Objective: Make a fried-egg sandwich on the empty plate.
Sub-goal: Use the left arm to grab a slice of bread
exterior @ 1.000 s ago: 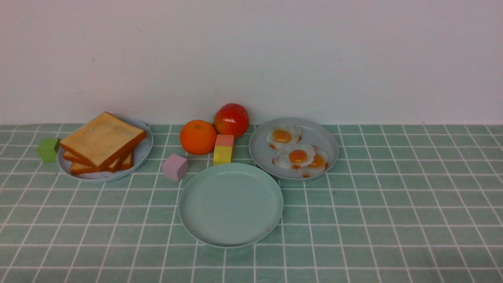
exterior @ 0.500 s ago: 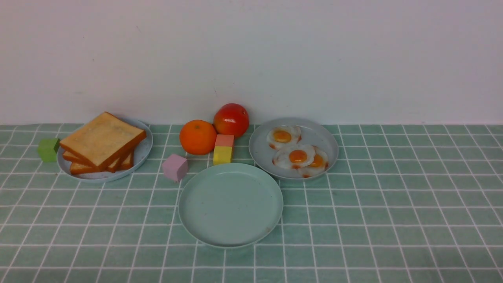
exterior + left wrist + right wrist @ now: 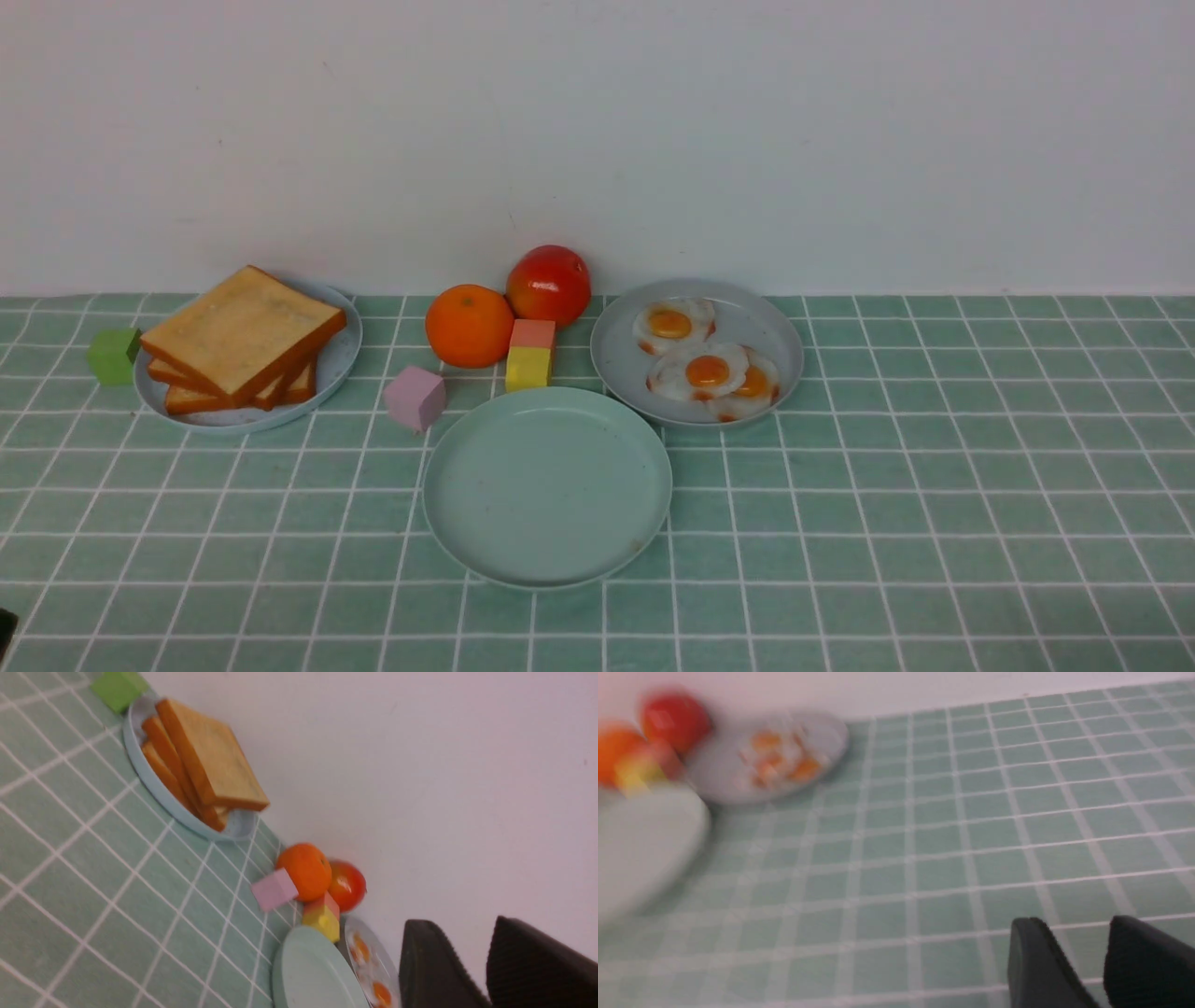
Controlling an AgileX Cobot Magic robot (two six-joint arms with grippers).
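Your plate (image 3: 547, 485) is bare; toast (image 3: 245, 329) lies far-left of it and eggs (image 3: 707, 371) just behind-right, none moved. A dark sliver (image 3: 4, 627), likely your left arm, has appeared near-left. Left gripper (image 3: 462, 933) and right gripper (image 3: 1076, 924) stand part-open, holding nothing. Building hasn't begun.

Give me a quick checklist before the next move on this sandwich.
1. The green plate is bare: ok.
2. The toast stack has its top slice uncovered: ok.
3. The eggs lie apart from each other: not ok, the two nearer ones overlap.
4. The left gripper is open and holds nothing: ok.
5. The right gripper is open and holds nothing: ok.
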